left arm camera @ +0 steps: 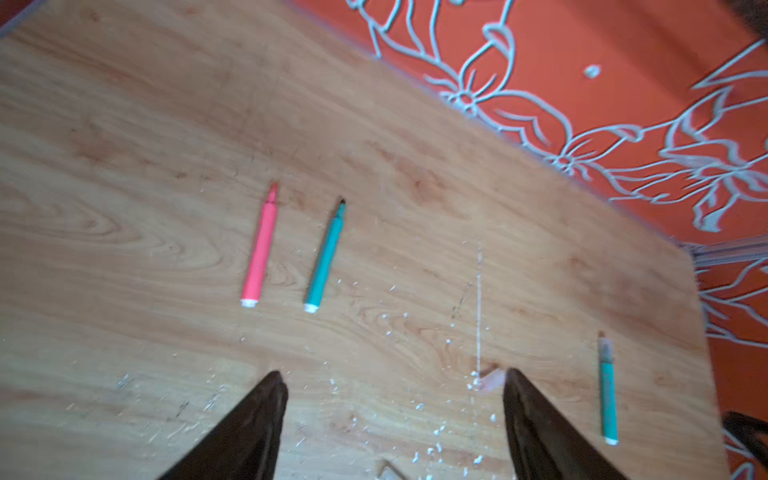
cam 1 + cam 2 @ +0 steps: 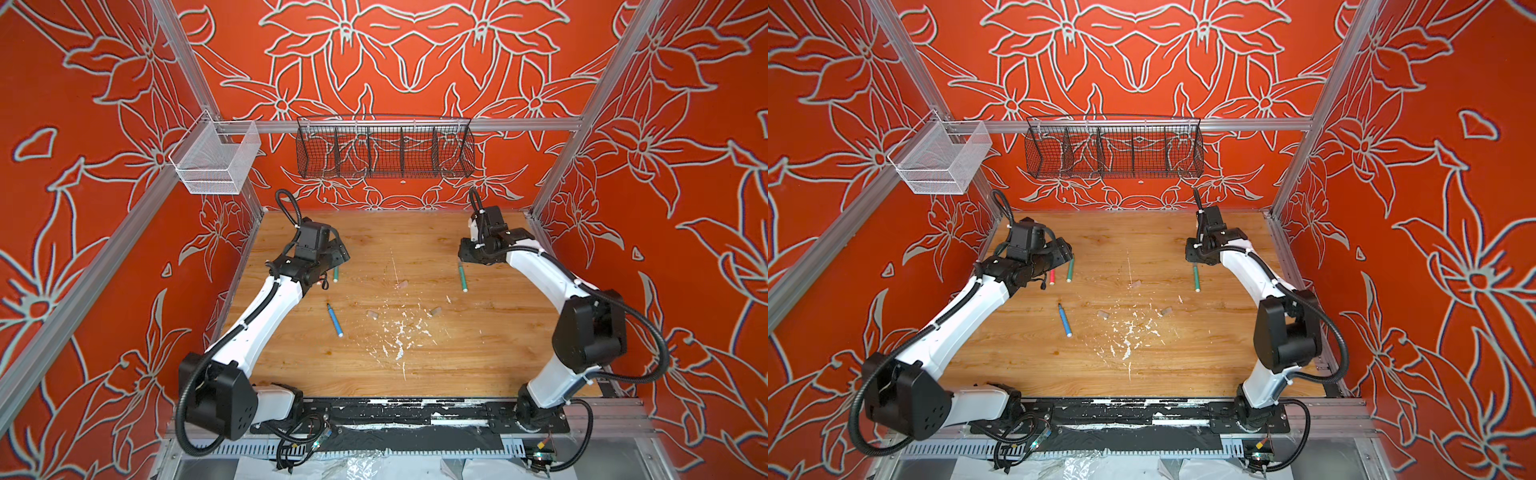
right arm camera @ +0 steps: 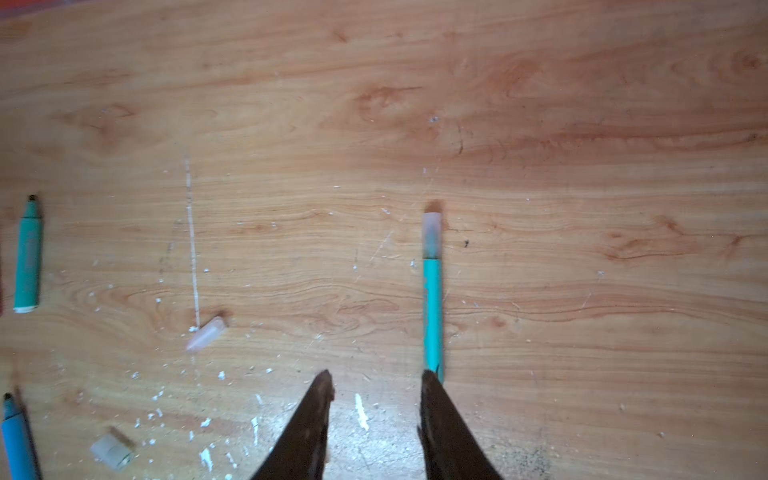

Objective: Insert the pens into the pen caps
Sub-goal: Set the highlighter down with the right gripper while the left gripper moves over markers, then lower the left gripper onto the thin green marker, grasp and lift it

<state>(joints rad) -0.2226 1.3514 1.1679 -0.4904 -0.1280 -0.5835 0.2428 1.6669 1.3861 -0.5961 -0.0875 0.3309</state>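
Green capped pen [image 3: 433,307] is laid on the wooden counter [image 3: 582,124].
Nothing is held: right claw [image 3: 377,376] is half parted at lower middle, left claw [image 1: 393,374] is spread wide.

The left arm [image 2: 266,311] and right arm [image 2: 536,266] share 1 build: smooth white shells along the long links, joined by bulky matte black housings [image 2: 220,399] with rounded corners. A black corrugated cable conduit [image 2: 179,415] loops out near each base and follows the links, pinned by thin white cable ties [image 2: 540,252]. A boxy black camera [image 2: 311,237] sits at the left wrist. The left hand [image 1: 392,378] and right hand [image 3: 376,380] each show 2 dark, wedge-shaped fingers [image 1: 249,428] tapering to narrow tips, their surface a scuffed brownish black.
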